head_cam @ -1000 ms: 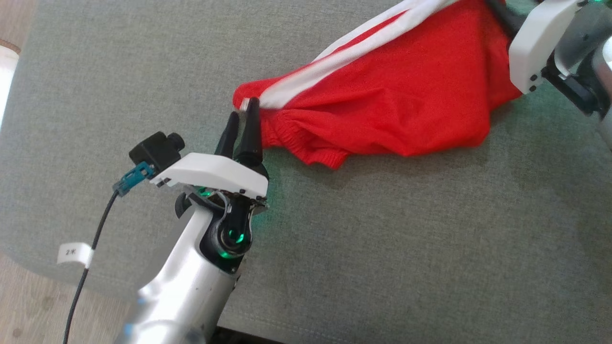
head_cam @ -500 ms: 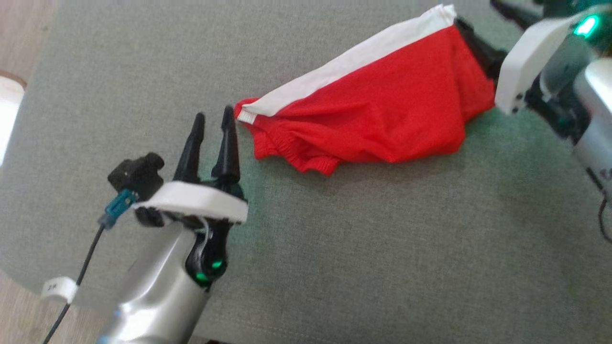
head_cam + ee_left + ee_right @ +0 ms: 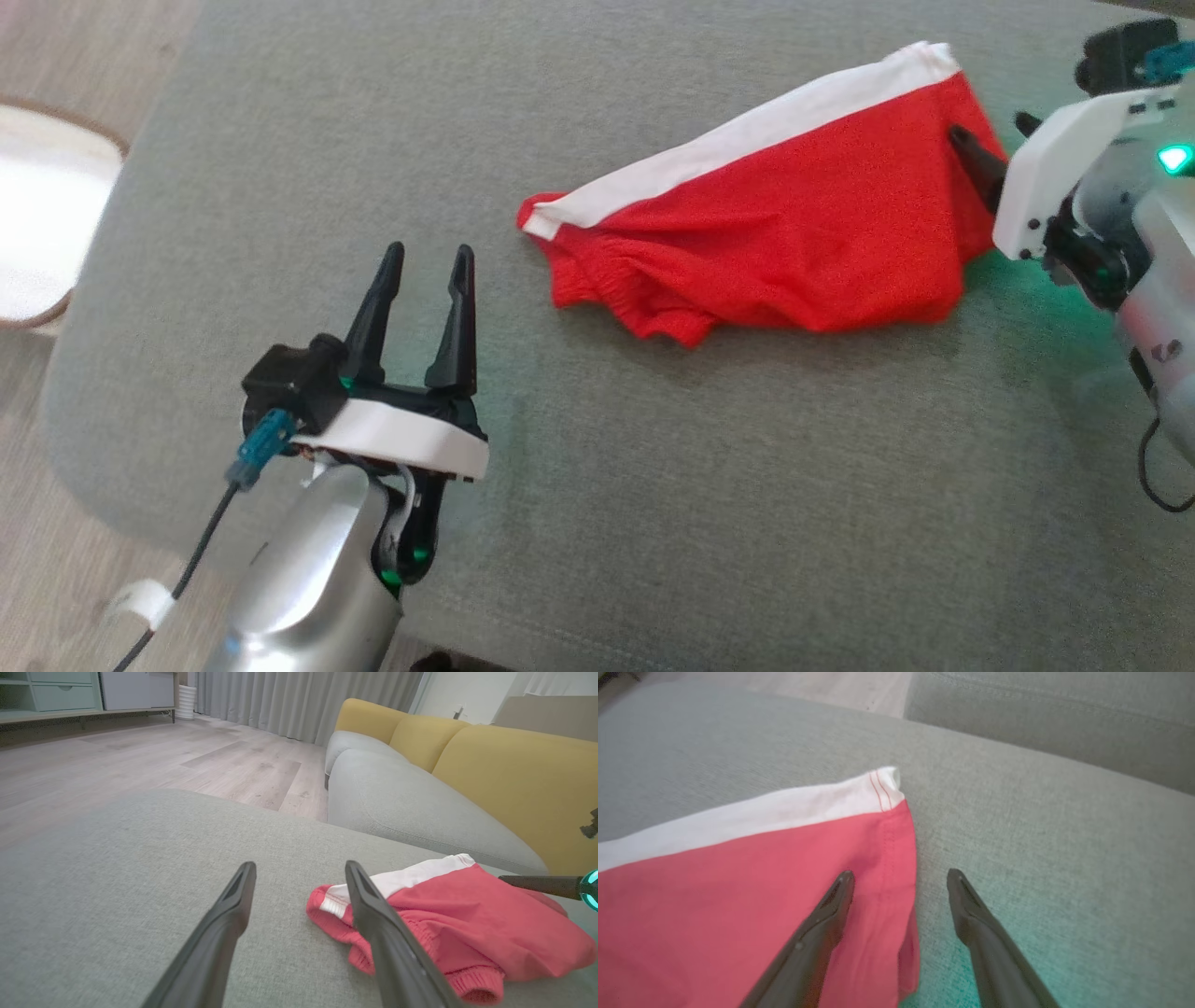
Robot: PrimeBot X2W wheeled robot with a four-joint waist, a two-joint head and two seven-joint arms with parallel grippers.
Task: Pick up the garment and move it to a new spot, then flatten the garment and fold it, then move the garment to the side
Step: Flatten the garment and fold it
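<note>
Starting at the left of the head view, we are noting the left gripper (image 3: 429, 250) over the grey cushion (image 3: 653, 523) with its two fingers spread wide and nothing between them. The fingers are pointing away from the robot. The garment (image 3: 784, 243), red shorts with a white band (image 3: 738, 149), is lying on that cushion ahead and to the right of this claw, near it but clearly apart. In the left wrist view its near corner is showing beyond the gap between the two fingers, just left of the right-hand one. Moving rightwards, we are reading the long axis as a diagonal: it is running from the gathered, ribbed end (image 3: 644, 308) nearest the left claw up and away to the squared hem at the far right. The white band is following the far edge and the near edge is lying bunched. At the right end, the right gripper (image 3: 990, 126) is likewise spread and pinching nothing. In its own wrist view it is straddling the hem, one finger over red cloth and the other over bare cushion; whether that finger is touching the cloth we cannot tell. We are judging the right arm the nearer one. Any flattening pull should probably run along this diagonal, with the left claw needing to travel right first.
</note>
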